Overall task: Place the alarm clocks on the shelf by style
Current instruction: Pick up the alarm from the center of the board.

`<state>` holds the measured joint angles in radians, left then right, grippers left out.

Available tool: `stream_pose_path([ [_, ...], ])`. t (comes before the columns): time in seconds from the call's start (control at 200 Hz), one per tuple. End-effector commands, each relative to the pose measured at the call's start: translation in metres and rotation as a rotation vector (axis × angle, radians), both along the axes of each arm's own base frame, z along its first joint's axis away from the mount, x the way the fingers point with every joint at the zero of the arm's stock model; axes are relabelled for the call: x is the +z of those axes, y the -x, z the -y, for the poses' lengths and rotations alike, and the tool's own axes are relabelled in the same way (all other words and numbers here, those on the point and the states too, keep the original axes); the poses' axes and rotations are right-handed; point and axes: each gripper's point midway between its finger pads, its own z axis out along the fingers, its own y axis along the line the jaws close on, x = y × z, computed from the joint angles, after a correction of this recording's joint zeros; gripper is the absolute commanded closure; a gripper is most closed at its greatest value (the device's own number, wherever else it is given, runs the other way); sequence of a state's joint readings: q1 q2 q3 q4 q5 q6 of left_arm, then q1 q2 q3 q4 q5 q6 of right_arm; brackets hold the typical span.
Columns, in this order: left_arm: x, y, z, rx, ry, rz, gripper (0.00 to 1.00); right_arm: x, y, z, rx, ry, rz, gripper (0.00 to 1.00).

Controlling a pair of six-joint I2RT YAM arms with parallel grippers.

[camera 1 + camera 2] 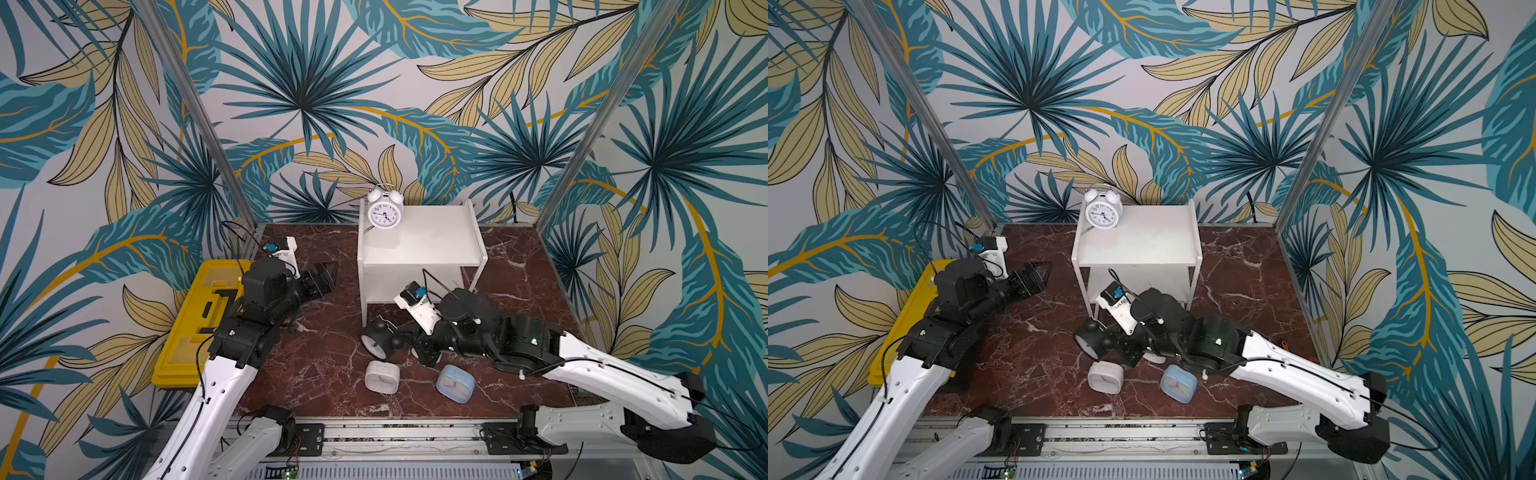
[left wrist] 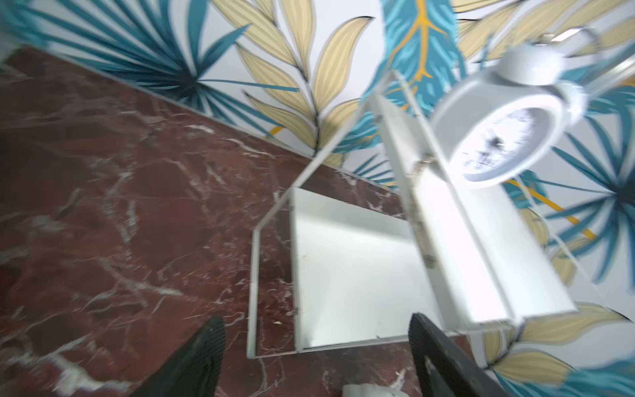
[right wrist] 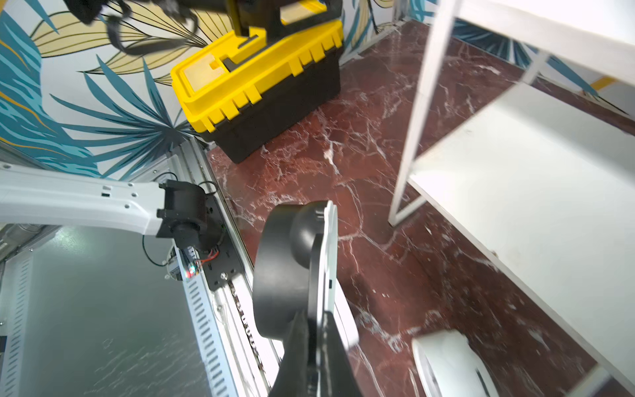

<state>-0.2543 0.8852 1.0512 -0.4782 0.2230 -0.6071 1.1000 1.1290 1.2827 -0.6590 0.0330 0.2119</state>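
Observation:
A white twin-bell alarm clock stands on the back left corner of the white shelf. In front of the shelf's left leg, my right gripper is shut on the tilted black twin-bell clock, pinching its thin edge. A white rounded-square clock and a light-blue one lie on the table nearer the front. Another white clock lies partly hidden beside my right arm. My left gripper hovers open and empty left of the shelf.
A yellow toolbox sits along the table's left edge under my left arm. Metal frame posts rise at both back corners. The shelf's lower board is bare. A rail runs along the front edge.

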Motion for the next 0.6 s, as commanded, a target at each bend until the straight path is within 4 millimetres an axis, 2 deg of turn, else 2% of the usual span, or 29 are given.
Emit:
stream_pose_path([
  [0.0,0.049,0.025,0.053,-0.355,0.082,0.182,0.14,-0.008,0.000,0.033,-0.036,0.021,-0.026,1.00],
  [0.1,0.063,0.063,0.095,-0.629,0.120,0.274,0.11,0.006,-0.002,0.043,-0.042,-0.058,-0.051,1.00],
  [0.215,0.062,0.097,0.131,-0.824,0.111,0.317,0.08,0.026,-0.004,0.049,-0.026,-0.164,-0.071,1.00],
  [0.306,0.063,0.102,0.137,-0.866,0.154,0.322,0.07,0.042,-0.003,0.049,0.006,-0.237,-0.083,1.00],
  [0.376,0.064,0.106,0.138,-0.883,0.173,0.345,0.03,0.051,0.003,0.047,0.047,-0.278,-0.096,1.00],
  [0.421,0.063,0.108,0.139,-0.900,0.178,0.347,0.00,0.055,-0.002,0.052,0.041,-0.303,-0.104,1.00],
  [0.596,0.052,0.113,0.147,-0.992,0.171,0.321,0.00,0.071,0.008,0.055,0.120,-0.392,-0.150,1.00],
])
